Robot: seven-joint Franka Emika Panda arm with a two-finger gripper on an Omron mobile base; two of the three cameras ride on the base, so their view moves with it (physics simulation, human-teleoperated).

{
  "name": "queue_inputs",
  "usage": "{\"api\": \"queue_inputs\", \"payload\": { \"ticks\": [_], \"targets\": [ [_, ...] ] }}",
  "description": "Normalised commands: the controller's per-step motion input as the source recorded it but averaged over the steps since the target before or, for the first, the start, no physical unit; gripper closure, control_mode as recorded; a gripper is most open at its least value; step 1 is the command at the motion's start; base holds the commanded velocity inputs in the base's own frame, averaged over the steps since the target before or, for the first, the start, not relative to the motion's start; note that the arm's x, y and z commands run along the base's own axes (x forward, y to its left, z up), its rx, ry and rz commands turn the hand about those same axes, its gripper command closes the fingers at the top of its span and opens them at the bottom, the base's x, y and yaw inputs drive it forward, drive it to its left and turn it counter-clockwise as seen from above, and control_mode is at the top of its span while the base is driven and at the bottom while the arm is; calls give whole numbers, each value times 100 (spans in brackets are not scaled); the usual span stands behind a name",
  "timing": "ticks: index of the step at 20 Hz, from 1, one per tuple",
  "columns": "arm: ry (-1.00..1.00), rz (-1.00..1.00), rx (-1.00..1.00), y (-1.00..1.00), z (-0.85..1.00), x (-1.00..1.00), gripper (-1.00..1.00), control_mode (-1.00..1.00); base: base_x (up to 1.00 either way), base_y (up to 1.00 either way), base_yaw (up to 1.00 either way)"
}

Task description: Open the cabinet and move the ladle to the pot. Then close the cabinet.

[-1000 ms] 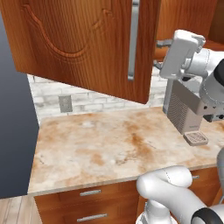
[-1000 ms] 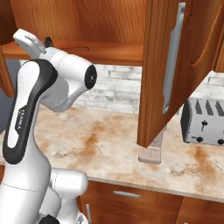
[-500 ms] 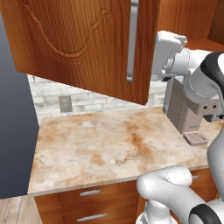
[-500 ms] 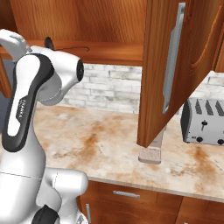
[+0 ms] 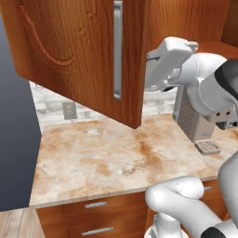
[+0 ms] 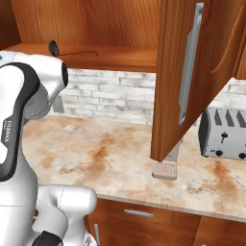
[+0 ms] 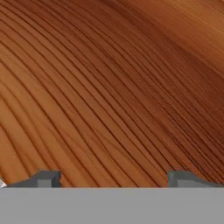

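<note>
Marbled beige and rust counter [image 5: 107, 158] runs along the front above drawers [image 5: 95, 204] with short silver pulls. Farther back, a toaster [image 6: 226, 133] stands against the pale brick wall [image 6: 115, 96]. Overhead, the cabinet [image 6: 120, 29] hangs open, its reddish door [image 5: 79, 51] with a long silver bar swung out over the counter. On its shelf lies a dark ladle [image 6: 72, 52]. Up by the opening, the gripper [image 7: 113, 179] faces bare wood grain, jaws spread wide on nothing.
</note>
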Motion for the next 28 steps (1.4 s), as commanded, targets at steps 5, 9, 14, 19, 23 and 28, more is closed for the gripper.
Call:
{"api": "queue_inputs", "payload": {
  "ticks": [5,9,14,19,23,28],
  "targets": [
    [-14,14,0,34,8,-58,-100,-100,0,0,0],
    [-27,1,-15,-43,6,6,-100,-100,0,0,0],
    [-39,-10,-32,-94,0,29,-100,-100,0,0,0],
    [-42,-14,-33,-57,0,23,-100,-100,0,0,0],
    [-32,-23,-22,1,0,15,-100,-100,0,0,0],
    [-22,-35,-8,6,-11,10,-100,-100,0,0,0]
  ]
}}
